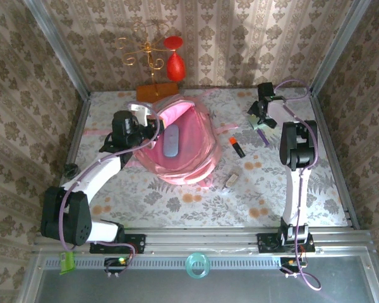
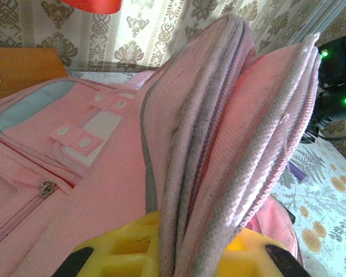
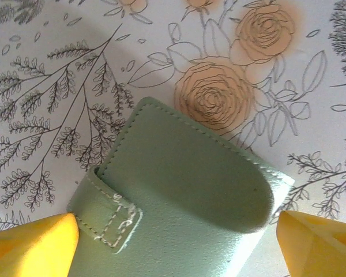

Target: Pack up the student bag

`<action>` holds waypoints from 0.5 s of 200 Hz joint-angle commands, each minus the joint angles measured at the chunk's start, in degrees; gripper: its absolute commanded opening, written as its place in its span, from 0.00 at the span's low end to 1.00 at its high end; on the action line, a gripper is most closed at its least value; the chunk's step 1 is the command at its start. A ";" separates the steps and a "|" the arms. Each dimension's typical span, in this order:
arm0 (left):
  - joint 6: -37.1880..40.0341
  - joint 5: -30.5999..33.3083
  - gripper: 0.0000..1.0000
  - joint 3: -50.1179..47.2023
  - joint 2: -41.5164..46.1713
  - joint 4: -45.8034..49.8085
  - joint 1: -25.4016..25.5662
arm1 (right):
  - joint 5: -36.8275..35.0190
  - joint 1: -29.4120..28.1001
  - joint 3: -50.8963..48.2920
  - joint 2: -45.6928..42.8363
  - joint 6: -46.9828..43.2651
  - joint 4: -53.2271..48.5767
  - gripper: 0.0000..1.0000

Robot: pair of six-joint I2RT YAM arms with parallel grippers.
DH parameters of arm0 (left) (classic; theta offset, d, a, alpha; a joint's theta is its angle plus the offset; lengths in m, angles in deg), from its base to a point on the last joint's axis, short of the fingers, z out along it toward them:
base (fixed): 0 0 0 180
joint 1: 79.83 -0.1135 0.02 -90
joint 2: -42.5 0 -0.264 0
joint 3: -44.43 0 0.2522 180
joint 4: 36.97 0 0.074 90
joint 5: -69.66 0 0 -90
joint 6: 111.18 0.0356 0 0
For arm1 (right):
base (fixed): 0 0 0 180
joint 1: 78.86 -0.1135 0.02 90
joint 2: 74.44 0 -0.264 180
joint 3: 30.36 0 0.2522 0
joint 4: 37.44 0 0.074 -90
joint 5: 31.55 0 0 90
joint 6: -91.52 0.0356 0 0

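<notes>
Overhead view of the floral-patterned counter [image 1: 177, 205] with the student bag [image 1: 180, 148] lying left of centre, towards the far wall, between the two arms. The bag is a large, soft, pink fabric backpack. Its main compartment gapes upward, and a grey-blue oblong object [image 1: 171, 141] lies inside the opening. In the left wrist view, the bag's woven pink cloth [image 2: 104, 190] shows grey zipper edging, a pale blue panel [image 2: 23, 107], white-trimmed pocket flaps with round snap tabs [image 2: 75, 137] and a metal zipper pull [image 2: 46, 187]. The left tool [image 2: 187, 257] is closed tightly on several raised folds of the bag's opening edge, and the fabric stands upright between its yellow fingers [image 2: 118, 248]. The right tool [image 3: 179, 242] is at the far right of the counter, well apart from the bag. Its jaws are spread wide on either side of a mint-green stitched case [image 3: 184, 196] with a strap tab, lying flat on the counter; whether the fingers touch it cannot be told. An orange marker [image 1: 237, 146] and a small pale object [image 1: 232, 178] lie just right of the bag. A wooden block [image 1: 156, 90] bearing a gold wire stand [image 1: 146, 47] and a red ornament [image 1: 175, 60] sits behind it.
</notes>
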 commanded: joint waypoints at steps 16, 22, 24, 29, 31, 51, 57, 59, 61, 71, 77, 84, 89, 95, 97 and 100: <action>-0.92 -1.21 0.00 0.52 -0.03 -8.20 0.35 | -2.25 -2.36 4.85 4.04 -2.67 -7.13 0.90; -0.92 -1.29 0.00 0.51 -0.07 -8.15 0.37 | -1.90 -2.63 5.61 4.66 -2.83 -7.59 0.90; -0.93 -1.23 0.00 0.51 -0.07 -8.13 0.39 | -1.88 -2.76 5.96 4.82 -2.96 -7.69 0.90; -0.88 -1.28 0.00 0.47 -0.07 -8.08 0.32 | -2.00 -3.18 6.73 5.41 -3.62 -8.01 0.90; -0.88 -1.29 0.00 0.44 -0.14 -8.07 0.37 | -2.04 -3.36 7.01 5.63 -3.86 -8.23 0.90; -0.70 -1.12 0.00 0.43 0.02 -7.90 0.30 | -1.49 -4.95 11.77 8.61 -6.88 -10.56 0.90; -0.70 -1.11 0.00 0.38 0.02 -7.86 0.31 | -1.75 -5.47 13.33 9.58 -7.79 -11.58 0.90; -0.66 -1.03 0.00 0.37 0.00 -7.86 0.31 | -1.98 -5.66 13.93 9.90 -8.11 -12.05 0.90; -0.58 -0.97 0.00 0.39 0.01 -7.86 0.24 | -2.19 -5.89 14.59 10.33 -8.44 -12.62 0.90; -0.52 -1.04 0.00 0.43 0.02 -7.80 0.30 | -2.88 -6.92 18.06 12.20 -10.17 -15.42 0.91; -0.44 -1.03 0.00 0.43 0.04 -7.67 0.24 | -2.89 -7.49 19.62 13.00 -11.19 -16.51 0.91; -0.33 -0.99 0.00 0.38 0.06 -7.53 0.30 | -3.22 -8.18 21.23 13.81 -11.88 -17.78 0.92; -0.35 -0.88 0.00 0.40 0.12 -7.44 0.30 | -3.71 -8.63 22.03 14.23 -12.43 -18.37 0.92; -0.26 -0.83 0.00 0.43 0.11 -7.34 0.28 | -4.31 -9.01 22.73 14.47 -13.01 -18.79 0.93; -0.20 -0.81 0.00 0.43 0.11 -7.38 0.30 | -4.64 -9.25 22.88 14.55 -13.13 -18.90 0.93; -0.11 -0.81 0.00 0.43 0.11 -7.34 0.30 | -4.98 -9.49 23.12 14.62 -13.39 -19.19 0.94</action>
